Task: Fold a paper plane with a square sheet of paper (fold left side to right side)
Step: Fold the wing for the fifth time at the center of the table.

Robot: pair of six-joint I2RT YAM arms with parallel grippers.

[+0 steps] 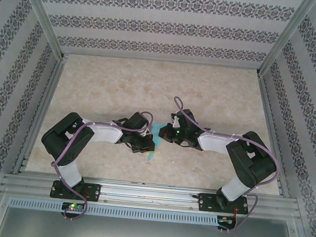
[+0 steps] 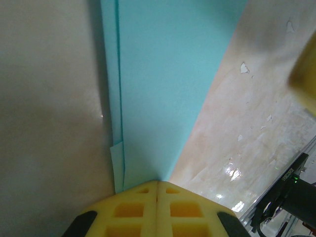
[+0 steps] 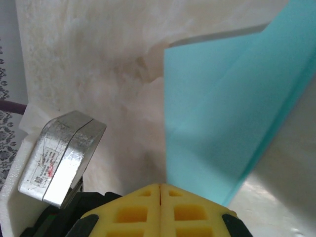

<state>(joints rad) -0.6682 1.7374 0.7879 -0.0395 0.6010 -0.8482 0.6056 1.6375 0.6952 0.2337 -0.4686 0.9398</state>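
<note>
Black arms (image 1: 61, 138), white forearm links (image 1: 105, 131), purple cables (image 1: 182, 113), yellow end effectors (image 2: 158, 185)

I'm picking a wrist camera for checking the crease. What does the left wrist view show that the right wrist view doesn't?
Left wrist: the turquoise paper with stacked layer edges along its left side, plus a black arm part with a green light. Right wrist: a fold line slanting across the paper and a foil-wrapped labelled module at left. Both: the marbled table and shut yellow tips meeting the paper, of the left end effector and right end effector.
</note>
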